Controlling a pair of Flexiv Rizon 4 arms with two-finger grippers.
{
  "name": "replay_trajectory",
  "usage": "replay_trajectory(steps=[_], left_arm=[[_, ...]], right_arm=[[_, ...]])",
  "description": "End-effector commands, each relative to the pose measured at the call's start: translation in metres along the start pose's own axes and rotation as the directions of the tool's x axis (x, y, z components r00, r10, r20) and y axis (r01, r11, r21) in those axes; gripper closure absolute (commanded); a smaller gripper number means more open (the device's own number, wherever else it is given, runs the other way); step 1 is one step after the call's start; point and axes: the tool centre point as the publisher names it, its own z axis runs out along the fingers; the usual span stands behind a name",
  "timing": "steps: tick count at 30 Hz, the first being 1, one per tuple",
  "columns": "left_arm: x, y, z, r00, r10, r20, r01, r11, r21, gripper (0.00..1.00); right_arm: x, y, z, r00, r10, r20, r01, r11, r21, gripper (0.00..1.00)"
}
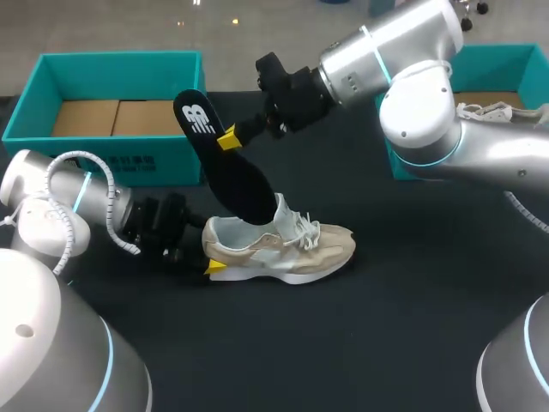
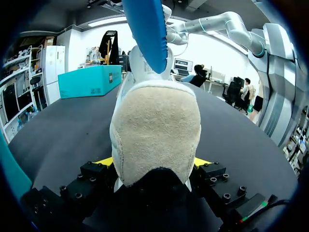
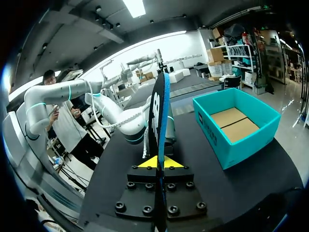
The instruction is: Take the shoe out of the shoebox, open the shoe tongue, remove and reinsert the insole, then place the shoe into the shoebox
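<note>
A beige and white shoe [image 1: 287, 247] lies on the black table, toe pointing right. My left gripper [image 1: 212, 257] is shut on its heel; in the left wrist view the yellow tips press both sides of the suede heel [image 2: 154, 125]. A black insole [image 1: 221, 163] rises steeply above the shoe's opening, its lower end out of the shoe. My right gripper [image 1: 228, 137] is shut on the insole's upper part. The right wrist view shows the insole [image 3: 158, 116] edge-on between the closed tips of that gripper [image 3: 158, 163]. Its blue underside [image 2: 147, 29] stands above the heel.
An open teal shoebox [image 1: 129, 163] with a cardboard floor stands at the back left, also seen beside my right gripper as a teal box [image 3: 241, 145]. A second teal box [image 1: 506, 60] at the back right holds another shoe [image 1: 489, 112].
</note>
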Motion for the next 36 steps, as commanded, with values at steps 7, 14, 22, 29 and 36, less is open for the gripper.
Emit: replay_trajectory(steps=[7, 14, 22, 29, 36], left_arm=[[-0.002, 0.003, 0.004, 1.0, -0.001, -0.001, 0.001, 1.0, -0.005, 1.0], [-0.002, 0.003, 0.004, 1.0, -0.001, -0.001, 0.001, 1.0, -0.005, 1.0], [-0.002, 0.003, 0.004, 1.0, -0.001, -0.001, 0.001, 1.0, -0.005, 1.0], [-0.002, 0.003, 0.004, 1.0, -0.001, -0.001, 0.001, 1.0, -0.005, 1.0], [-0.002, 0.003, 0.004, 1.0, -0.001, -0.001, 0.001, 1.0, -0.005, 1.0]], right_arm=[[0.0, 0.001, 0.001, 1.0, 0.001, 0.001, -0.001, 1.0, 0.001, 1.0], [0.004, 0.016, -0.028, 0.994, 0.086, 0.062, -0.074, 0.981, -0.179, 1.0], [0.004, 0.056, -0.074, 0.988, 0.139, 0.065, -0.119, 0.96, -0.254, 1.0], [0.016, 0.074, -0.101, 0.98, 0.194, -0.04, -0.198, 0.949, -0.246, 1.0], [0.023, 0.08, -0.112, 0.975, 0.211, -0.067, -0.22, 0.954, -0.202, 1.0]])
